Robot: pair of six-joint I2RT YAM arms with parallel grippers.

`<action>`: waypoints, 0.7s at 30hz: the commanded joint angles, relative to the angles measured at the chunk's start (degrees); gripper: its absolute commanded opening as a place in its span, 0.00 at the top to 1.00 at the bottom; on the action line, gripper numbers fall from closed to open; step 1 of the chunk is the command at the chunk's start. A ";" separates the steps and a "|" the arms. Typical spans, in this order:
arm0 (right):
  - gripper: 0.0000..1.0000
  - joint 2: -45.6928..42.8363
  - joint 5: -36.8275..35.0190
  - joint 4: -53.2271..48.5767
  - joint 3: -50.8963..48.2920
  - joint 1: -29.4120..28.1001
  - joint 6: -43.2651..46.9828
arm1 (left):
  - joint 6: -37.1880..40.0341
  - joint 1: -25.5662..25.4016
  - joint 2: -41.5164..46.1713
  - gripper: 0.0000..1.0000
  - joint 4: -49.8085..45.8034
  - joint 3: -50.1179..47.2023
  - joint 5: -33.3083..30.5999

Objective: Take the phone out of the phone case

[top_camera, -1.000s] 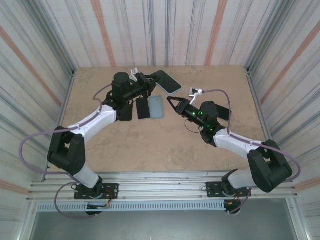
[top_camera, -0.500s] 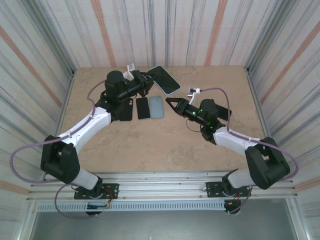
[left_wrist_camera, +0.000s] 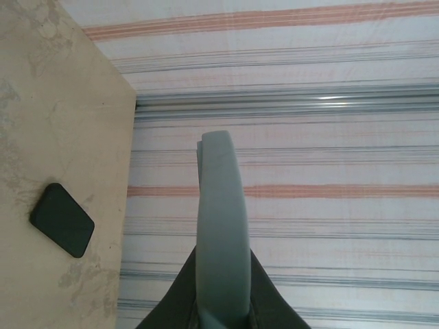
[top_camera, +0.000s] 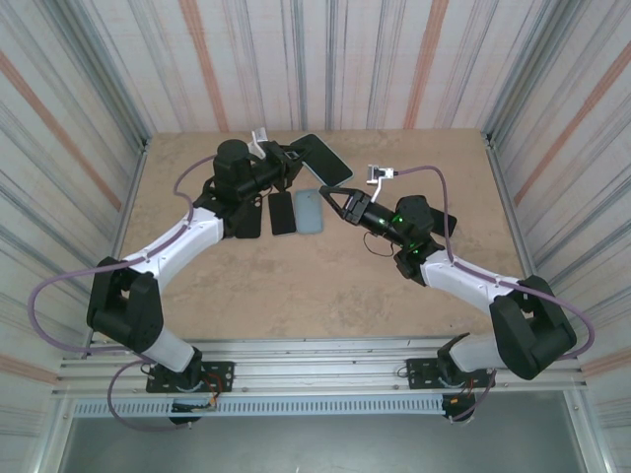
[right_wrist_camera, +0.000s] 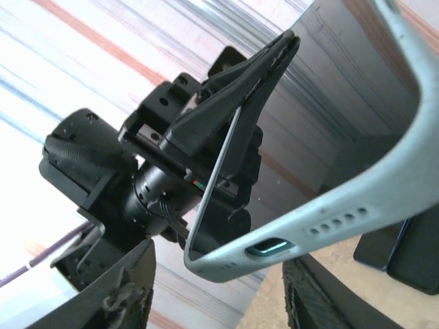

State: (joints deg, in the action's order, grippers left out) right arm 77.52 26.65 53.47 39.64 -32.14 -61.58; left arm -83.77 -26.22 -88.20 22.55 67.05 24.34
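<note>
Two grippers on it: left gripper (top_camera: 294, 162) clenched on the cased phone (top_camera: 327, 161), held aloft at upper centre of the top view. Right gripper (top_camera: 333, 197) jaws parted around its lower corner. Risk: pinching case and phone together, or levering it out of the left grip and dropping it.

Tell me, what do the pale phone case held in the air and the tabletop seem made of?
The phone case: probably silicone or soft plastic; pale blue-grey, matte, rounded edges, moulded holes. The table: beige, mottled like stone, matte; perhaps printed laminate, real stone possible.
</note>
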 commanded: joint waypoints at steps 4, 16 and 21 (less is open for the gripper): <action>0.64 -0.35 -2.16 1.87 0.80 0.33 -2.64 | 0.97 -0.83 0.23 0.94 3.66 0.55 -0.54; 0.83 0.22 -0.85 0.78 0.03 1.51 -3.14 | -1.54 -1.29 0.99 0.94 4.61 0.54 -0.28; 0.88 -0.41 -1.04 -6.09 -0.88 2.79 -1.25 | -3.39 -1.47 1.79 0.94 5.03 0.93 0.50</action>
State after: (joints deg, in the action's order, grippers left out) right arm 77.49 27.68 52.03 39.57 -31.33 -64.34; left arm -85.36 -27.00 -88.23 23.44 67.02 22.37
